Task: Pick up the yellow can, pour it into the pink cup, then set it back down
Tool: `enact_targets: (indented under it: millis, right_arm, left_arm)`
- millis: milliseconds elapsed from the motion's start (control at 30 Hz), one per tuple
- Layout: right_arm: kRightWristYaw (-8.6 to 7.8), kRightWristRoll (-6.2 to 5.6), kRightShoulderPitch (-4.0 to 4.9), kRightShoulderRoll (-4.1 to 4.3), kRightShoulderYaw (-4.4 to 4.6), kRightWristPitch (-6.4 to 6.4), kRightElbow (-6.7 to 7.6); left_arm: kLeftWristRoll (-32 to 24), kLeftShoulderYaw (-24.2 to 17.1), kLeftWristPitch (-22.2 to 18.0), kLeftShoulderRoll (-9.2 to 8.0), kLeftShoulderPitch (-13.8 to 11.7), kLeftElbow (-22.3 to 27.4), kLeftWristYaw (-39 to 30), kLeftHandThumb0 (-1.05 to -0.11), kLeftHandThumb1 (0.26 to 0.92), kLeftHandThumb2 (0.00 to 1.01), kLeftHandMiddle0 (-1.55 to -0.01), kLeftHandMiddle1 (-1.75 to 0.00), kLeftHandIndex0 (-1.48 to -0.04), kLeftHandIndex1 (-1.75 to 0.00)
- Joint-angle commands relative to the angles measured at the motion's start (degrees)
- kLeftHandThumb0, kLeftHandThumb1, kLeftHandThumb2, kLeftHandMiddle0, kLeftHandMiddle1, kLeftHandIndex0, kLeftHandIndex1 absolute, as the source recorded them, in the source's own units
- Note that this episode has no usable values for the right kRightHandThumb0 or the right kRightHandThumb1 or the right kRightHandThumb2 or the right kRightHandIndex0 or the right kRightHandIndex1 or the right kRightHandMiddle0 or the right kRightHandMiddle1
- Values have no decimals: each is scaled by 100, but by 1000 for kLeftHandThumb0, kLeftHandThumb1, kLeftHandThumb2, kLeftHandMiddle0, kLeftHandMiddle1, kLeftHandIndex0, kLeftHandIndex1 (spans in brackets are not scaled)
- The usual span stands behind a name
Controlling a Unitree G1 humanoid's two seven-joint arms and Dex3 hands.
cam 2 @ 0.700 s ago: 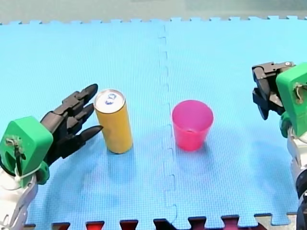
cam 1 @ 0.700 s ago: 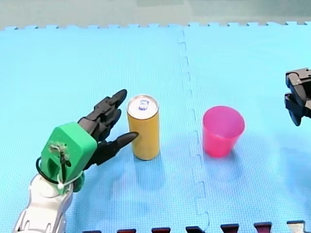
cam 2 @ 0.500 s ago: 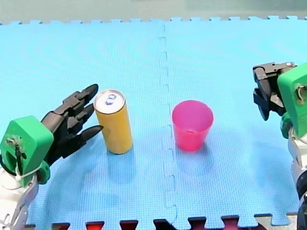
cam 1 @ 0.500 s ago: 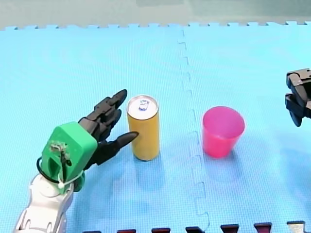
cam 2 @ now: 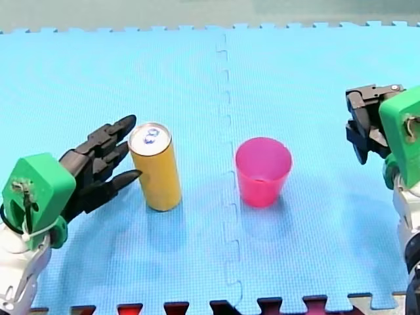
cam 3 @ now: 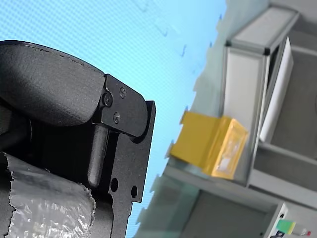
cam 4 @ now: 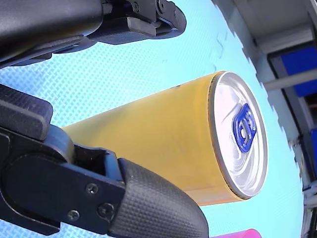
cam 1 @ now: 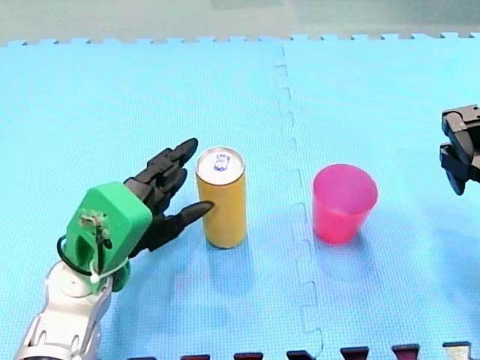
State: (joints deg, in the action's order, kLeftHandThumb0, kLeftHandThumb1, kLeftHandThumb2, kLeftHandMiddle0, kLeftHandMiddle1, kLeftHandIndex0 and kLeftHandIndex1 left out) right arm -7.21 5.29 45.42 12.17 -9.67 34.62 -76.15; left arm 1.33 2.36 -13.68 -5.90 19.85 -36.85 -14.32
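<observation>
A blue foam mat of interlocking tiles is spread across the frame, crossed by a toothed seam from the upper centre downward. Grey-green floor is seen along the top edge. In the first wrist view, grey shelving and a yellow package are seen beyond the mat.

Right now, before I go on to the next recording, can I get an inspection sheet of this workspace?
Surface: blue foam mat, interlocking seam down the middle.
Job's things: yellow can upright, tab closed; pink cup upright, apart from it across the seam.
Clutter: nothing seen.
Hands: left hand open, right beside the can on the side away from the cup; right hand near the mat's right edge, holding nothing.
Cables: black cable looped at the left wrist.
Surroundings: shelving with a yellow package beyond the mat.
</observation>
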Motion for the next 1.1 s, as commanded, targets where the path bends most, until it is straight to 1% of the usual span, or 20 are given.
enact_targets:
  millis: [0, 167, 333, 533, 867, 1067]
  right_arm:
    - [4, 4, 5, 30, 4, 26, -5]
    - [-17, 0, -7, 20, -1, 49, -9]
    - [3, -7, -12, -1, -15, 44, -19]
    - [-9, -7, 4, 24, -29, 15, -29]
    - [-36, -3, 17, 38, -33, 21, -28]
    - [-76, -2, 30, 40, -30, -3, -30]
  left_arm:
    - [55, 15, 22, -33, 70, -81, 46, -1048, 921, 28, -193, -10, -228, -1]
    - [152, 58, 31, -49, 159, -203, 86, -1048, 920, 25, -197, -10, -224, 0]
    - [204, 62, -4, -30, 266, -372, 137, -1048, 916, 17, -201, -11, -218, 0]
    - [200, 53, -69, -5, 342, -511, 163, -1048, 909, 9, -204, -11, -213, 0]
    - [162, 52, -83, 84, 349, -495, 164, -1048, 907, 5, -209, -10, -209, 0]
    - [182, 77, -66, 122, 380, -549, 159, -1048, 909, 4, -210, -9, -207, 0]
